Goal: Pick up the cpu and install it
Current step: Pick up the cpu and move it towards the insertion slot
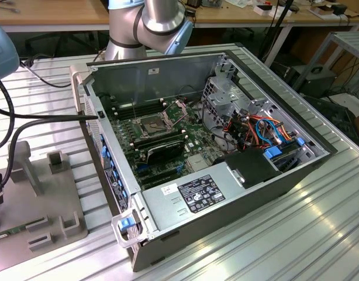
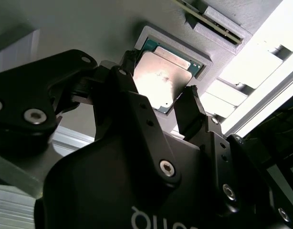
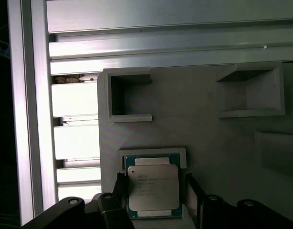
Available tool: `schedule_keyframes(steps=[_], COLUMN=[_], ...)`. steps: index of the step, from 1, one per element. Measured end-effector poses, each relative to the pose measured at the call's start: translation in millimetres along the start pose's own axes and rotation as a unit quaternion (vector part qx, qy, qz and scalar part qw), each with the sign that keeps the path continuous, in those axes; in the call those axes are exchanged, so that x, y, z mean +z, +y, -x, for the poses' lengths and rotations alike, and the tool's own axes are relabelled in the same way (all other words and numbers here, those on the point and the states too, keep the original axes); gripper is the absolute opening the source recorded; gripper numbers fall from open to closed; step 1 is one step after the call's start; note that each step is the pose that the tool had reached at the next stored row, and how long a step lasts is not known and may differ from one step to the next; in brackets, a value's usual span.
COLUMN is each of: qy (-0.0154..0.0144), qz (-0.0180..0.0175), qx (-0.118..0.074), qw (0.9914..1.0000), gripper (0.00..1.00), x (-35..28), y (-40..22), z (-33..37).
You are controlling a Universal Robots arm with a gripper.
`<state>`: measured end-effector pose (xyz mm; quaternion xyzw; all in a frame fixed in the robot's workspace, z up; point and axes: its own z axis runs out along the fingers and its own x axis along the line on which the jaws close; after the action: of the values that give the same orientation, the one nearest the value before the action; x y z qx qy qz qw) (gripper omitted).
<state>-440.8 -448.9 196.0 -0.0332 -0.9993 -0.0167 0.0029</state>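
Note:
In both wrist views the cpu point(image 3: 152, 187) point(image 2: 165, 67), a small flat square chip with a dull grey metal top on a green board, lies flat in a shallow recess of a grey holder plate point(image 3: 204, 124). My gripper point(image 3: 156, 193) point(image 2: 158, 83) is directly over it. One black finger point(image 3: 120, 191) stands just outside one edge of the chip and the other finger point(image 3: 192, 193) just outside the opposite edge. The jaws look open, very close to the chip's sides. In the exterior view the square metal-framed socket point(image 1: 153, 124) sits on the motherboard inside the open computer case point(image 1: 168, 76).
The grey holder plate point(image 1: 45, 199) lies at the exterior view's left on the ribbed aluminium table point(image 1: 320, 234), with raised blocks and pockets point(image 3: 125, 98). A memory stick point(image 2: 208, 21) sits in a slot beside the chip. Cables point(image 1: 258, 132) and a power supply point(image 1: 197, 196) fill the case.

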Motion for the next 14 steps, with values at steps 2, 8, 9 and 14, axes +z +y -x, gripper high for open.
schedule_keyframes(steps=[2, 8, 9, 14], qy=[-0.0001, 0.0000, -0.0001, 0.0000], qz=[0.0001, 0.0000, 0.0000, -0.0001], qx=[0.000, 0.000, 0.000, 0.000], qw=[1.00000, 1.00000, 1.00000, 1.00000], gripper=[0.60, 0.60, 0.60, 0.60], x=[0.3, 0.5, 0.6, 1.9], y=[0.0, -0.1, -0.1, -0.2], z=[0.0, -1.2, -1.2, -1.3])
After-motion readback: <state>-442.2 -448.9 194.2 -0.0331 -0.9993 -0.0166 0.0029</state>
